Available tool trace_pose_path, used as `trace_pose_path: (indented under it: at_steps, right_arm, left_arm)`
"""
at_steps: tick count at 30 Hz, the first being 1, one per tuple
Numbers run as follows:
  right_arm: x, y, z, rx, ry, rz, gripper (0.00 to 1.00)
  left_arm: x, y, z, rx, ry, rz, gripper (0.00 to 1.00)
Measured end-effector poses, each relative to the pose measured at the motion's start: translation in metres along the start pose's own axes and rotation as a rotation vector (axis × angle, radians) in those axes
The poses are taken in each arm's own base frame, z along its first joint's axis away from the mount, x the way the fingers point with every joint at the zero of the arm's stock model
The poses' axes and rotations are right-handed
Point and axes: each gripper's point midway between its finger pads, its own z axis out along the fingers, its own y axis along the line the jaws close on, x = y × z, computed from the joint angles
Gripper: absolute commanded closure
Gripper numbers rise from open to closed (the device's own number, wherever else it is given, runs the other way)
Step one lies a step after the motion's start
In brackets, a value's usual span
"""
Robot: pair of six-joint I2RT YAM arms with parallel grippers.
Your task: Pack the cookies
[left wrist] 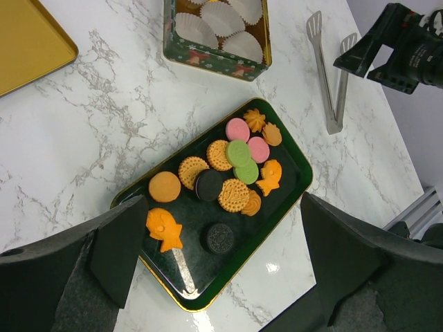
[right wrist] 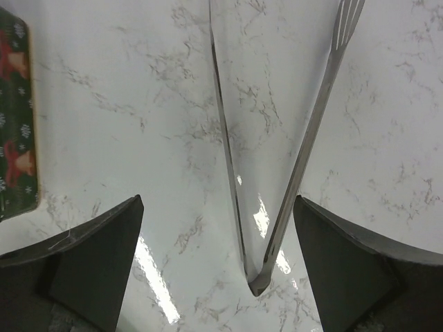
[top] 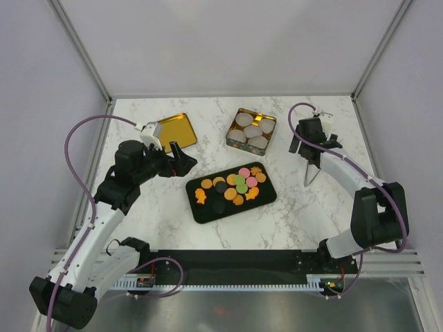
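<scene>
A: Centre of the tabletop (top: 291, 221)?
B: One dark tray (top: 205, 213). Cookies (top: 234, 185) on it: orange, pink, green, dark brown.
A: Far side?
B: One open tin (top: 229, 138) with pale cup liners (top: 257, 142), right of centre. One gold lid (top: 173, 130), far left.
A: Right side?
B: Metal tongs (top: 311, 174), just near of the right gripper (top: 296, 145). Left gripper (top: 181, 158) is between lid and tray, fingers spread.

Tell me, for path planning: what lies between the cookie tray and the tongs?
Nothing but bare marble table between the tray of cookies and the tongs, shown best in the left wrist view.
</scene>
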Motion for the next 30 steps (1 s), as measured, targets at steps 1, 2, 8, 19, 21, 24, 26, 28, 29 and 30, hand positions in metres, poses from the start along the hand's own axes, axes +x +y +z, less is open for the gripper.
trace_pose_path:
  at_steps: [1, 2, 8, 19, 21, 24, 26, 28, 29, 30]
  right_arm:
    - [0.004, -0.003, 0.006, 0.015, 0.018, 0.001, 0.02]
    - [0.007, -0.007, 0.011, 0.026, 0.033, 0.003, 0.02]
    - [0.008, -0.035, 0.030, 0.095, 0.062, 0.042, 0.02]
    - [0.044, -0.044, 0.064, 0.108, 0.187, 0.012, 0.02]
    - [0.045, -0.044, 0.067, 0.101, 0.195, 0.021, 0.02]
    - [0.051, -0.041, 0.073, 0.082, 0.214, 0.026, 0.04]
    - [0.056, -0.038, 0.075, 0.066, 0.227, 0.026, 0.05]
    - [0.061, -0.036, 0.075, 0.053, 0.238, 0.026, 0.06]
    - [0.063, -0.036, 0.076, 0.050, 0.240, 0.027, 0.07]
    - [0.064, -0.036, 0.076, 0.049, 0.239, 0.031, 0.07]
  left_arm:
    - [0.000, 0.000, 0.000, 0.000, -0.001, 0.000, 0.01]
    - [0.000, 0.000, 0.000, 0.000, -0.001, 0.000, 0.01]
    - [0.000, -0.001, -0.001, 0.002, -0.002, 0.000, 0.01]
    - [-0.001, -0.005, -0.003, 0.021, -0.003, 0.003, 0.01]
    - [-0.001, -0.005, -0.003, 0.021, -0.002, 0.003, 0.01]
    - [-0.001, -0.005, -0.003, 0.023, -0.001, 0.003, 0.01]
    - [0.000, -0.005, -0.003, 0.022, 0.000, 0.003, 0.01]
    - [0.000, -0.005, -0.003, 0.022, 0.000, 0.002, 0.02]
    - [0.000, -0.005, -0.003, 0.022, 0.001, 0.002, 0.01]
    - [0.000, -0.005, -0.003, 0.022, 0.001, 0.002, 0.01]
